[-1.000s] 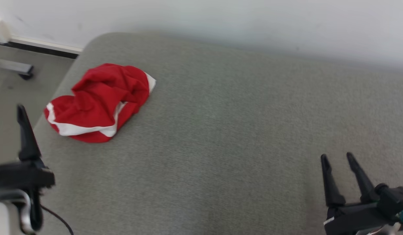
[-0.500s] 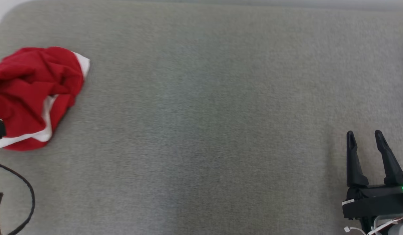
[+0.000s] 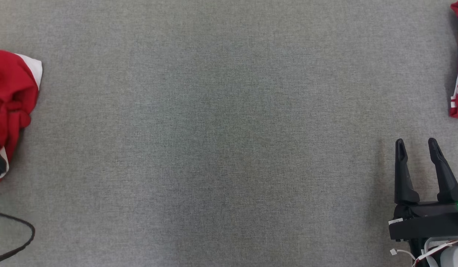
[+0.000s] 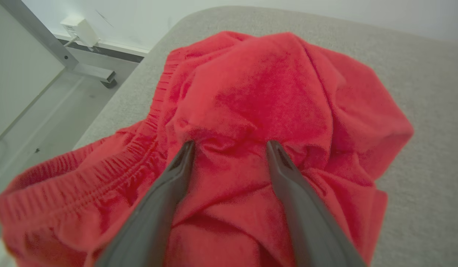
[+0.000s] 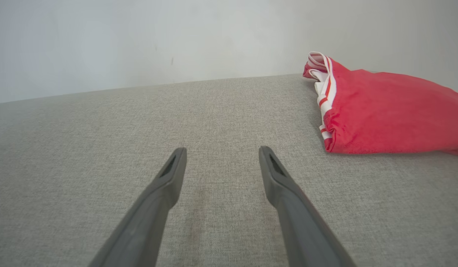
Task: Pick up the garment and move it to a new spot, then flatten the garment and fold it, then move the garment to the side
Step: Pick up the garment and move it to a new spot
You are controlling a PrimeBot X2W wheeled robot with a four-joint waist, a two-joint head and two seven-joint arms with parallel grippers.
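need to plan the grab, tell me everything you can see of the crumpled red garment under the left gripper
The crumpled red garment is soft, fleecy-looking cloth, bunched in a loose heap with a gathered elastic waistband and white trim. It lies on the grey fabric surface near its rounded corner. The open left gripper straddles a fold, fingertips seemingly touching the cloth, nothing pinched.

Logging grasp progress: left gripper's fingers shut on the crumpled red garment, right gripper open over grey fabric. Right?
No: the left wrist view shows the left gripper open, fingers pressed into the crumpled red cloth garment. The right gripper is open over grey fabric.
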